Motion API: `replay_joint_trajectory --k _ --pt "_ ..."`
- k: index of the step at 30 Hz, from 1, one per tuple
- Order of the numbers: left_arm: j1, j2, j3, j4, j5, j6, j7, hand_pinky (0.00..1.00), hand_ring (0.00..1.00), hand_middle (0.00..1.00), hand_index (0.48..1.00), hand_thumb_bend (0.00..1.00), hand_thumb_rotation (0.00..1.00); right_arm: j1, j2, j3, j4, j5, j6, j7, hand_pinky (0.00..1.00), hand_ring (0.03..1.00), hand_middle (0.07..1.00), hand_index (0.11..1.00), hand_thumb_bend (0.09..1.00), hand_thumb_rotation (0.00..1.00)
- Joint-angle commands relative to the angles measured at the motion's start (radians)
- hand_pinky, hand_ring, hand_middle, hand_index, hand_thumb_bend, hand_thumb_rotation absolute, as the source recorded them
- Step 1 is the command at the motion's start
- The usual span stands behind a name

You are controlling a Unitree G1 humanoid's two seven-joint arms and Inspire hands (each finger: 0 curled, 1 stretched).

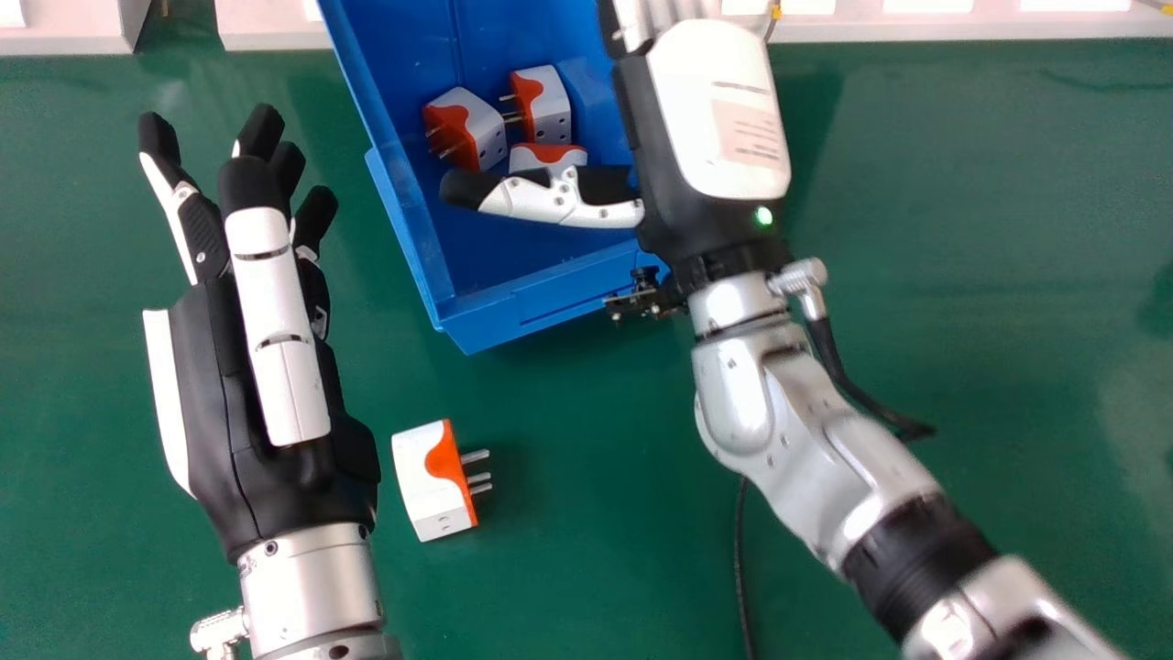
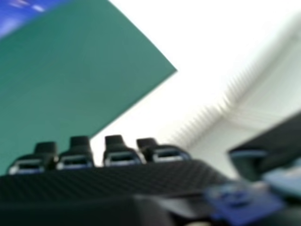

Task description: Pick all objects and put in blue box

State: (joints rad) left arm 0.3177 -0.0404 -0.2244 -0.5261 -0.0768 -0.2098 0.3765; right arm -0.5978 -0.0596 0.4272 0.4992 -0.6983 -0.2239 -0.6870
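Looking down on a green table (image 1: 990,367), seeing it running across nearly the whole head view, and meeting a pale surface (image 1: 275,26) along the top edge. Bringing the silver right arm (image 1: 816,449) in from the lower right corner and slanting it up toward the upper middle of the frame. Having the blue box (image 1: 559,302) sitting tilted in the upper middle, running out past the top edge. Holding the left hand (image 1: 261,486) open at the left side of the frame, pointing its fingers (image 1: 279,321) toward the top, spreading them a little at the tips. Holding the right hand (image 1: 719,110) open too, over the right side of the box, extending its fingers past the top edge and stretching its thumb (image 1: 559,203) leftward above the box interior. In the right hand view, seeing its fingertips (image 2: 79,149) standing side by side in a row

Finding a loose white and orange plug adapter (image 1: 426,486) lying on the table in the lower middle-left of the frame, just beside the left wrist, pointing its metal prongs to the right. Finding three more in the box, in the upper middle: one adapter (image 1: 486,128) leaning at the left, another adapter (image 1: 553,105) standing just to its right, and a third adapter (image 1: 550,158) lying below that one, partly hiding behind the thumb
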Motion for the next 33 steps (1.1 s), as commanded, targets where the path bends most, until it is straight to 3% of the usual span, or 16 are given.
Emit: replay_joint_trajectory --k 1,4,7,9,11,13,17,24,30,33 --pt "-0.002 -0.077 -0.013 -0.024 0.022 -0.021 0.006 0.91 0.94 0.93 0.913 0.56 0.86 0.095 -0.006 -0.021 -0.172 0.026 0.013 0.05 1.0 1.0 1.0 1.0 1.0 0.93" --pt "0.002 -0.078 -0.019 -0.029 0.021 -0.021 0.009 0.91 0.94 0.93 0.915 0.57 0.84 0.27 -0.023 -0.027 -0.383 0.071 0.022 0.153 0.95 1.0 1.0 1.0 1.0 0.88" --pt "0.007 -0.077 -0.022 -0.033 0.017 -0.02 0.01 0.91 0.94 0.93 0.915 0.57 0.84 0.436 -0.116 -0.033 -0.525 0.259 -0.01 0.415 0.94 1.0 1.0 1.0 1.0 0.86" --pt "0.01 -0.076 -0.023 -0.037 0.014 -0.013 0.01 0.91 0.94 0.93 0.916 0.57 0.84 0.5 -0.172 -0.032 -0.551 0.321 -0.022 0.524 0.94 1.0 1.0 1.0 1.0 0.82" --pt "0.011 -0.074 -0.025 -0.038 0.013 -0.01 0.009 0.92 0.94 0.93 0.92 0.58 0.84 0.539 -0.201 -0.03 -0.554 0.332 -0.01 0.59 0.89 1.0 1.0 1.0 1.0 0.72" --pt "0.01 -0.073 -0.025 -0.034 0.01 -0.013 0.006 0.92 0.95 0.94 0.923 0.58 0.84 0.569 -0.212 -0.031 -0.562 0.335 0.001 0.649 0.87 0.992 1.0 1.0 1.0 0.69" --pt "0.012 -0.082 -0.027 -0.042 0.013 -0.001 0.018 0.9 0.94 0.93 0.912 0.59 0.83 0.612 -0.223 -0.025 -0.556 0.371 0.0 0.752 0.84 0.972 0.998 1.0 1.0 0.62" --pt "0.01 -0.073 -0.027 -0.036 0.009 -0.01 0.013 0.91 0.95 0.93 0.919 0.58 0.83 0.618 -0.203 0.009 -0.525 0.325 0.004 0.823 0.79 0.911 0.951 0.967 1.0 0.59" --pt "0.01 -0.081 -0.029 -0.045 0.014 0.004 0.026 0.91 0.94 0.93 0.913 0.59 0.83 0.543 -0.173 0.049 -0.419 0.233 -0.01 0.803 0.78 0.906 0.931 0.955 1.0 0.59" --pt "0.009 -0.077 -0.028 -0.043 0.009 -0.004 0.022 0.91 0.94 0.93 0.912 0.58 0.83 0.48 -0.153 0.062 -0.312 0.205 -0.051 0.782 0.79 0.905 0.928 0.948 1.0 0.61"
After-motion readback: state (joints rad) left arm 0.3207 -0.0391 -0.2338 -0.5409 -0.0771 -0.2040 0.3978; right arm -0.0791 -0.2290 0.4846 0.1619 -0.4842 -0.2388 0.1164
